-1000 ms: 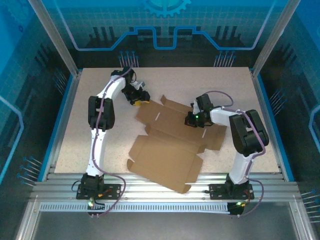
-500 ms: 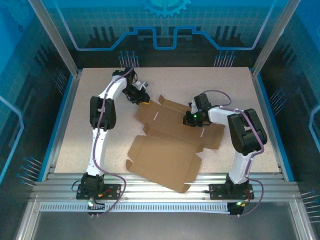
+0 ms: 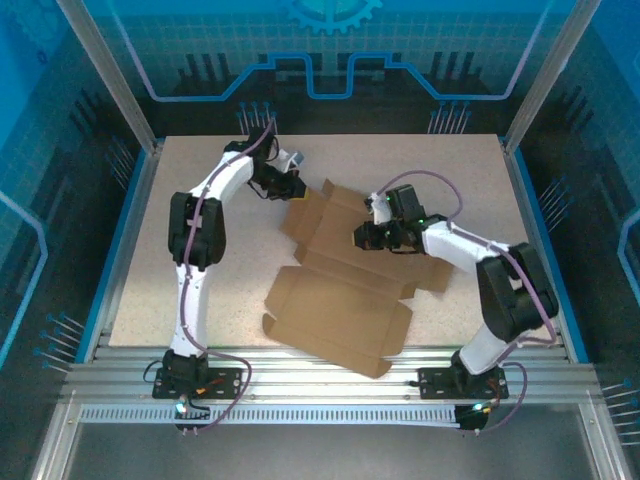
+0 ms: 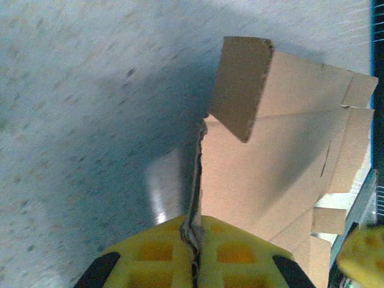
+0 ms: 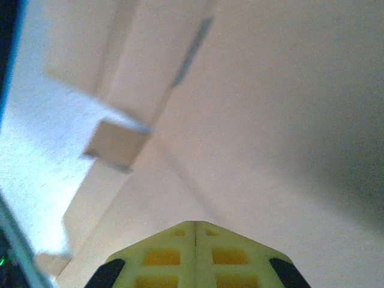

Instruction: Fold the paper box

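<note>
The paper box (image 3: 340, 305) lies unfolded as flat brown cardboard in the middle of the table, its far panels slightly raised. My left gripper (image 3: 296, 189) is at the box's far left corner. In the left wrist view the yellow fingers (image 4: 195, 233) are shut on the thin edge of a flap, and the box (image 4: 282, 156) stretches away to the right with one flap standing up. My right gripper (image 3: 362, 238) is shut, its tips (image 5: 196, 225) raised above the box's far panel (image 5: 270, 108).
The speckled tabletop (image 3: 190, 200) has free room at the left and along the back. Metal frame posts and blue walls ring the table. The near rail (image 3: 320, 360) lies just below the box's front edge.
My left gripper has closed on the flap's edge and lifted it. The right arm has swung left across the far panel, and the whole box has shifted a little to the right.
</note>
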`<state>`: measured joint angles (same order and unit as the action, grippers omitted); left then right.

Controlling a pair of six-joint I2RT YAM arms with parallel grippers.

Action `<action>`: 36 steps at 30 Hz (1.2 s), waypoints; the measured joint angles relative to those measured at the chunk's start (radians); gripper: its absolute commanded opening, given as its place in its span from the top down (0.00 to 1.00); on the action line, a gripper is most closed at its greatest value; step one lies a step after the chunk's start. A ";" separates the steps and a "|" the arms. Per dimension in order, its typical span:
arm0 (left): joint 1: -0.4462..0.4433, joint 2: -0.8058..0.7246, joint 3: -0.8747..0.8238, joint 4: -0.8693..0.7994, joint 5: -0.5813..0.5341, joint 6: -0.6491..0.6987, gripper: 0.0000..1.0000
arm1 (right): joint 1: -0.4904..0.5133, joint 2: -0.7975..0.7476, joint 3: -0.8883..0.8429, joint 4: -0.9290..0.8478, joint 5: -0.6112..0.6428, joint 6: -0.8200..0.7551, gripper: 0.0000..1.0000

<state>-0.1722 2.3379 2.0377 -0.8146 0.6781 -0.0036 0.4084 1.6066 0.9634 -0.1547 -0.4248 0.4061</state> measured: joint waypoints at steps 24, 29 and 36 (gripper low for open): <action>-0.095 -0.446 -0.624 0.577 -0.208 -0.025 0.84 | 0.425 0.013 -0.267 0.129 0.218 0.171 1.00; -0.120 -0.571 -0.782 0.658 -0.274 0.015 0.84 | 0.441 0.023 -0.264 0.161 0.243 0.206 1.00; -0.120 -0.650 -0.929 0.731 -0.308 0.030 0.83 | 0.456 0.023 -0.264 0.168 0.273 0.220 1.00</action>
<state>-0.2924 1.6878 1.1088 -0.0837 0.3698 0.0265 0.8642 1.6295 0.6994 0.0135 -0.1520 0.6258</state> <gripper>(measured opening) 0.169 0.064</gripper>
